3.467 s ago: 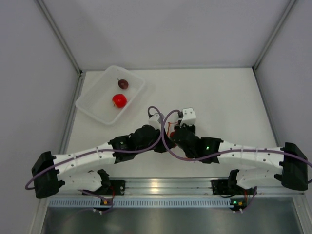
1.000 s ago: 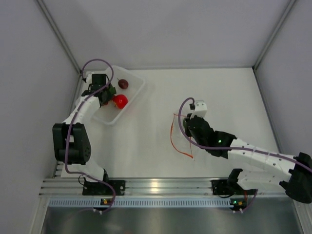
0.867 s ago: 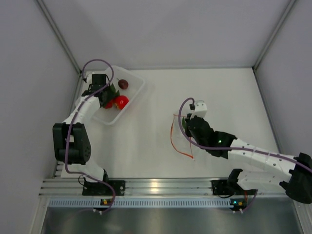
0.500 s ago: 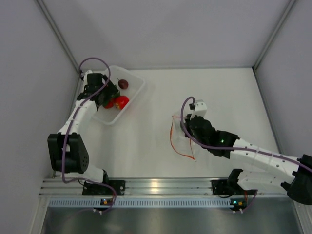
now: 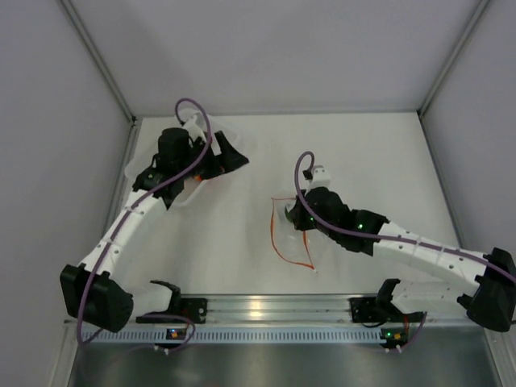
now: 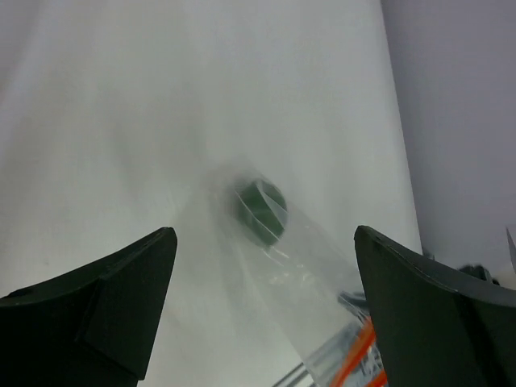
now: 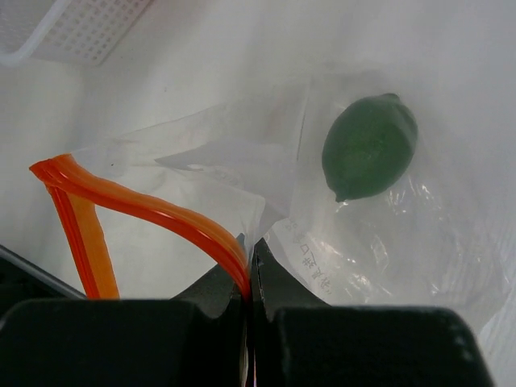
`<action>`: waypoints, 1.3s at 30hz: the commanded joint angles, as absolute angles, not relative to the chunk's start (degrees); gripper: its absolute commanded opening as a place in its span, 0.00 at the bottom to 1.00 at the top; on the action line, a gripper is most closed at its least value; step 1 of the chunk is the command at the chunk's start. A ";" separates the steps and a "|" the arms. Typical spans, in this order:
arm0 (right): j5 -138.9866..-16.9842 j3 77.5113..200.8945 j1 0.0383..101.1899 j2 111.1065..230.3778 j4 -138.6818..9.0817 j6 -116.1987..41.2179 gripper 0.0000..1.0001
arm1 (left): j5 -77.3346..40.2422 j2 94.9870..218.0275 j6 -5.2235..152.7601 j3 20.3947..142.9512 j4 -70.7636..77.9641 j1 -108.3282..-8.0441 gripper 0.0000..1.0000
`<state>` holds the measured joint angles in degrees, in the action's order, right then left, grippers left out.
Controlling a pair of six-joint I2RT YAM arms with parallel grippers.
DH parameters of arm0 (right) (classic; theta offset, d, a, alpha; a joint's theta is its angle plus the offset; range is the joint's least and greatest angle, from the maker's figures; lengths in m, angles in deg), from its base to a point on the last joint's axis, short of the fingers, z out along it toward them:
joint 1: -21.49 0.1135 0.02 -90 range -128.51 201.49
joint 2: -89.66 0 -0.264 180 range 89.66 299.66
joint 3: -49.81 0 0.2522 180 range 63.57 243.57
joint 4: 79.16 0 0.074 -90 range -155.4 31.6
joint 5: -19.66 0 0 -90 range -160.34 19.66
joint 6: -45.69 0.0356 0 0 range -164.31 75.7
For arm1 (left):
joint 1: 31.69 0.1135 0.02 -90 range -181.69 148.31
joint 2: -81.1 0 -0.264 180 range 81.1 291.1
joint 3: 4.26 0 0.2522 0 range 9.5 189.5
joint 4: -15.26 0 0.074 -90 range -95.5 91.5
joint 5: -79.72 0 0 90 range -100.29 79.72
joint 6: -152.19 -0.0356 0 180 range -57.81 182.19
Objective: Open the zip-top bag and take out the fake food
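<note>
At the far left of the table (image 5: 379, 153) the translucent tub (image 7: 64, 28) is largely covered by the left arm in the overhead view, so what lies in it cannot be told. The left fingers (image 6: 105, 298) are spread wide with nothing between them, held in the air near the tub's right edge and aimed toward the middle of the table. There the zip-top bag (image 5: 292, 234) is found hanging from the right fingers, well apart from the tub, with its orange zip strip (image 7: 153, 211) bowed into a loop, so that the mouth is judged to be open. The right fingers (image 7: 218, 294) are pressed together on that strip, and one lip of the mouth is lifted by them. One green piece (image 7: 369, 147) is seen inside the clear plastic, toward the bag's closed end; no other piece can be made out in the bag. The opening is therefore judged to be done and the emptying nearly so, the green piece being left to be taken out. The table is plain white and matte, it is enclosed by pale grey walls (image 5: 266, 48), and a metal rail (image 5: 266, 306) is fixed along its near edge.
</note>
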<state>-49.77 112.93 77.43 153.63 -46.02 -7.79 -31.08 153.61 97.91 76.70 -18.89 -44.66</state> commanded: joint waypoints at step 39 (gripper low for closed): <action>-59.11 112.70 68.86 158.92 -57.76 6.68 0.00 | 3.33 155.44 96.73 70.41 -18.10 -88.29 0.30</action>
<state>-63.62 112.47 69.95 159.31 -55.57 7.07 -1.88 153.39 97.56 70.12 -18.19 -87.02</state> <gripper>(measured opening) 0.004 0.315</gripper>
